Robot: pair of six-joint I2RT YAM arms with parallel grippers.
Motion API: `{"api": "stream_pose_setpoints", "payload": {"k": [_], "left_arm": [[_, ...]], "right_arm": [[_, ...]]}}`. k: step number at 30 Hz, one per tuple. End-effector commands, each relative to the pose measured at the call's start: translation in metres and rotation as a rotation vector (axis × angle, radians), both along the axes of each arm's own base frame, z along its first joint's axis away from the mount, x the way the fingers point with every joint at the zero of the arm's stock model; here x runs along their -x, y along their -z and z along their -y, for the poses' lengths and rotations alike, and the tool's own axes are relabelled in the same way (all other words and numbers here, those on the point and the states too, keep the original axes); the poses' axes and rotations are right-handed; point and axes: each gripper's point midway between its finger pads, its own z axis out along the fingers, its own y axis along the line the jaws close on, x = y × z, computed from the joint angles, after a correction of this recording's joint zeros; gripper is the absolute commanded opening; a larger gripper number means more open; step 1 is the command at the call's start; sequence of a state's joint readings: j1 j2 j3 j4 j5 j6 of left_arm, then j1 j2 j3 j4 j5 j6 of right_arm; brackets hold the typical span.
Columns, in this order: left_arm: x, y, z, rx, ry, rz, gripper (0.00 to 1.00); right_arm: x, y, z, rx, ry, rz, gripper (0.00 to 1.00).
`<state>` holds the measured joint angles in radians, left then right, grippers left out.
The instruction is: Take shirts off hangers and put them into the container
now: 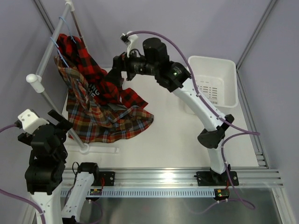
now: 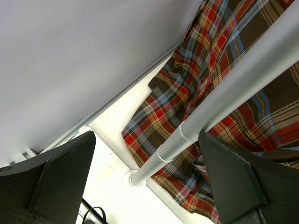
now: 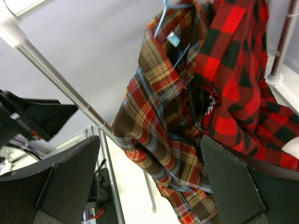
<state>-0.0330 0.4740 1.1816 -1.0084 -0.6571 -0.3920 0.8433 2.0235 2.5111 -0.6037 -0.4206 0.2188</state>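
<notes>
1. I count two shirts, both draped on the rack [image 1: 49, 56] in the upper left of the overhead view. One is a red-and-black check shirt [image 1: 81, 60]. The other is a multicolour plaid shirt [image 1: 112, 123], and its lower part spreads over the tabletop [image 1: 163, 140].
2. I see one white basket [image 1: 211, 59] at the upper right, well apart from the shirts.
3. Light-blue wire of a hanger [image 3: 160, 19] shows at the plaid collar in the right wrist view. I cannot tell how many hangers there are in all.
4. There are two claws. The left claw [image 1: 60, 120] is spread wide with nothing in it, raised at the left beside the plaid shirt. In its own view a rack pole [image 2: 224, 102] crosses between its fingers.
5. The right claw [image 1: 119, 69] is also spread and holds nothing. It sits just beside the red shirt.
6. The red shirt has white lettering [image 1: 92, 88], but it is too creased to read in full. A small pale-blue collar label [image 3: 174, 39] is also unreadable.
</notes>
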Motion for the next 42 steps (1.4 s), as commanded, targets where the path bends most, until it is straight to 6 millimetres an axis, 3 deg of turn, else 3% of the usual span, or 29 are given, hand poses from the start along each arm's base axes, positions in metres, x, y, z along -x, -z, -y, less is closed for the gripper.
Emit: {"api": "stream_pose_setpoints", "payload": {"k": [1,7,12,18,22,23,25,30,36,38,40,41,42], "left_arm": [[0.000,-0.020,0.004,-0.010,0.036,0.062,0.99],[-0.012,-0.018,0.028,0.023,0.181,0.067,0.99],[-0.015,-0.014,0.037,0.043,0.233,0.093,0.99],[-0.021,-0.006,0.042,0.055,0.259,0.068,0.99],[-0.020,-0.006,0.043,0.055,0.264,0.082,0.99],[-0.020,-0.007,0.043,0.053,0.264,0.083,0.99],[-0.019,-0.006,0.042,0.047,0.264,0.080,0.99],[-0.017,-0.002,0.043,0.047,0.267,0.074,0.99],[-0.018,-0.002,0.053,0.052,0.329,0.097,0.98],[-0.016,-0.008,0.054,0.052,0.337,0.114,0.98],[-0.015,-0.014,0.060,0.056,0.369,0.135,0.97],[-0.015,-0.018,0.064,0.050,0.398,0.151,0.95],[-0.018,-0.024,0.076,0.052,0.471,0.182,0.93]], "right_arm": [[0.001,0.026,-0.020,0.090,0.023,0.047,0.99],[0.013,0.061,-0.061,0.176,0.065,0.149,0.99],[0.018,0.074,-0.076,0.228,0.125,0.236,0.99],[0.029,0.062,-0.076,0.237,0.185,0.326,0.99],[0.034,0.053,-0.066,0.250,0.202,0.338,0.98],[0.033,0.059,-0.064,0.268,0.215,0.339,0.98],[0.043,0.042,-0.057,0.245,0.232,0.367,0.98],[0.067,0.022,-0.048,0.228,0.241,0.411,0.98],[0.076,0.009,-0.053,0.178,0.201,0.423,0.96],[0.078,0.002,-0.057,0.155,0.185,0.430,0.89],[0.074,0.013,-0.067,0.178,0.176,0.439,0.88],[0.073,0.009,-0.069,0.171,0.180,0.448,0.87],[0.071,0.021,-0.076,0.196,0.172,0.446,0.87]]}}
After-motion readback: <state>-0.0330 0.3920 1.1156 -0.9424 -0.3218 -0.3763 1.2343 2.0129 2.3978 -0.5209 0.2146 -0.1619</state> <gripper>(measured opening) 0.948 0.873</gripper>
